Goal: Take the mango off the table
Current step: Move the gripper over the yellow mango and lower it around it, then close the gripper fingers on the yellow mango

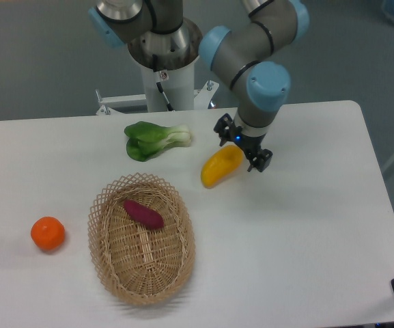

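Smooth yellow-orange oval mango (pixel 219 167)

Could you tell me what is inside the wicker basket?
The wicker basket holds one purple root, lying toward its far end. The rest of its woven floor shows bare; nothing covers it.

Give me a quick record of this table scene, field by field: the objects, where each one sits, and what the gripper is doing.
mango: lying on the table, right of centre
gripper: open, over the mango's right end, not gripping it
basket: front left of the mango, holds the purple root
bok choy: on the table, behind the basket
orange: on the table, left of the basket
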You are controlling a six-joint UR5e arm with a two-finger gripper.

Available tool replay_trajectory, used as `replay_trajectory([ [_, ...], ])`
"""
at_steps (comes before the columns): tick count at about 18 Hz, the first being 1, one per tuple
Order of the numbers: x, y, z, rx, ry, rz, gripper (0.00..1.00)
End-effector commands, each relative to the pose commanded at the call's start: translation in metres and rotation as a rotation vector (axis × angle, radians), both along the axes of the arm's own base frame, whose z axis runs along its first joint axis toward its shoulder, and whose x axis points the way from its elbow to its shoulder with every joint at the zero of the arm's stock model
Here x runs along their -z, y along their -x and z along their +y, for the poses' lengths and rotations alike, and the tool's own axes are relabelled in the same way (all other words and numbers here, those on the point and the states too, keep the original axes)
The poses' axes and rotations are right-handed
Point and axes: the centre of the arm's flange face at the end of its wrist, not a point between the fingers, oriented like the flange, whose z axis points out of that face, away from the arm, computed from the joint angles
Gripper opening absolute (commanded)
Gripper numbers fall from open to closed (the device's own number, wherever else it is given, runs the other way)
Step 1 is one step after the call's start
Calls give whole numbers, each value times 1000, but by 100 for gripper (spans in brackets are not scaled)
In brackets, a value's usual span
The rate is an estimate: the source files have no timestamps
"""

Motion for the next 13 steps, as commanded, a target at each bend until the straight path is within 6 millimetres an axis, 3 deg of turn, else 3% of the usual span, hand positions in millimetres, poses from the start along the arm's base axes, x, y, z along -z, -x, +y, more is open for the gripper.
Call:
replay_trajectory([
  [13,28,-23,20,4,63,95,100],
])
